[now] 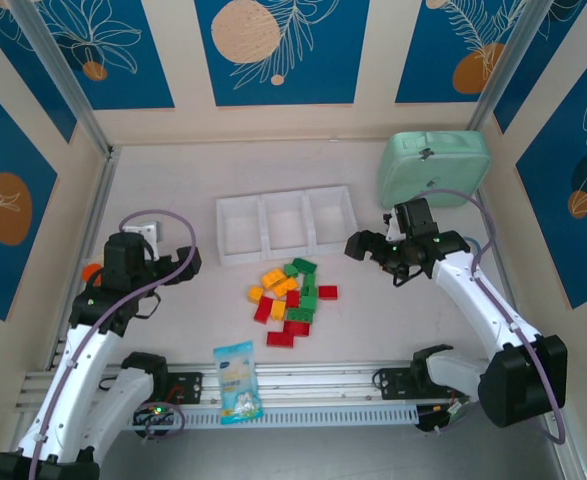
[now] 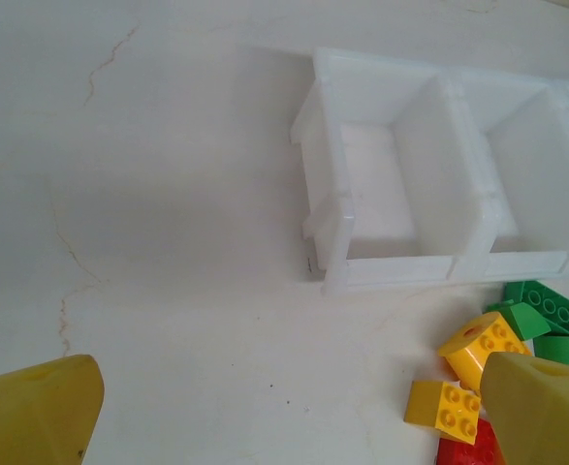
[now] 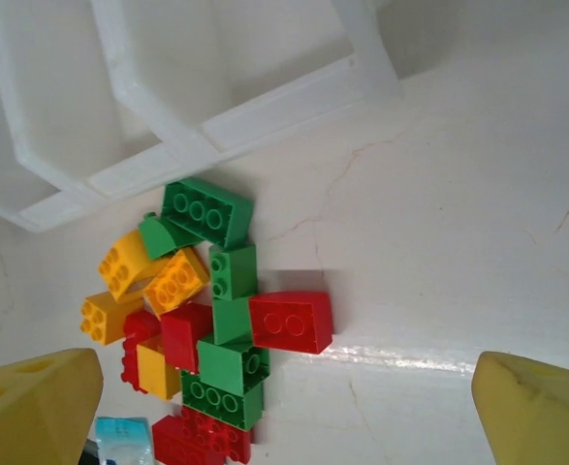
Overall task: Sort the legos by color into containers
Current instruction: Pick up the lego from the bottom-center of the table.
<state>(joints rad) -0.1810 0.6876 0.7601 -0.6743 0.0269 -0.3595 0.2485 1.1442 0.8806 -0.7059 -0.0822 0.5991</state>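
Red, green and yellow-orange legos (image 1: 291, 300) lie heaped on the tabletop (image 1: 173, 190), with the white three-compartment tray (image 1: 286, 225) just beyond them unfilled. Both jaws gape wide, holding nothing. The right gripper (image 1: 363, 247) looks nearer: its wrist view frames the heap, where a red brick (image 3: 291, 322) at the edge lies long axis finger to finger. The left gripper (image 2: 284, 417) sees yellow and green bricks (image 2: 478, 344) by its right finger (image 2: 541, 407).

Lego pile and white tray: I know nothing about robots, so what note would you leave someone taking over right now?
Left gripper: open, holding nothing, left of the lego pile.
Right gripper: open, holding nothing, right of the pile.
Pile: red, green and yellow-orange bricks, all heaped just in front of the white three-compartment tray.
Done: nothing yet; the compartments look empty.
Left: sort every brick into the tray by color.
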